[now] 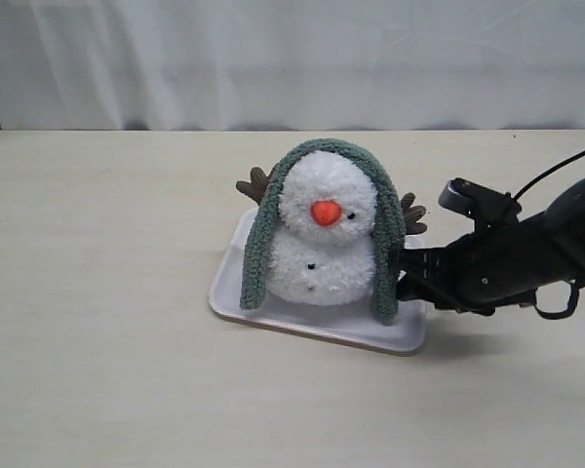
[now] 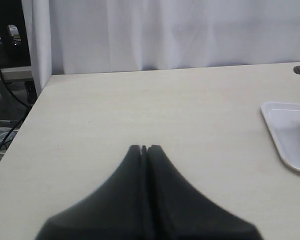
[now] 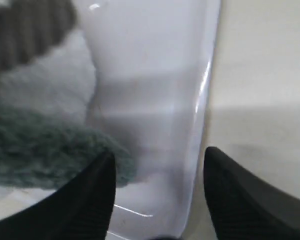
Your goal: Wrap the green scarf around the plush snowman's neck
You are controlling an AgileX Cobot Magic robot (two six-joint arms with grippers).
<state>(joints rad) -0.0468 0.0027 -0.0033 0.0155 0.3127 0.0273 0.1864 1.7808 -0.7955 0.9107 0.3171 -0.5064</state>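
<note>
Left gripper (image 2: 144, 148) closed over table (image 2: 140, 105); tray (image 2: 285, 135) nearby.

We see a pale beige surface (image 1: 107, 370) with a faint wood grain. Directly on it lies one white tray (image 1: 317, 322), a little right of the middle and turned at a slight angle, with a raised rim and rounded corners.

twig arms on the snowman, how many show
2. One twig arm pokes out past the green scarf on the exterior view's left, the other on its right, near the right hand.
</note>
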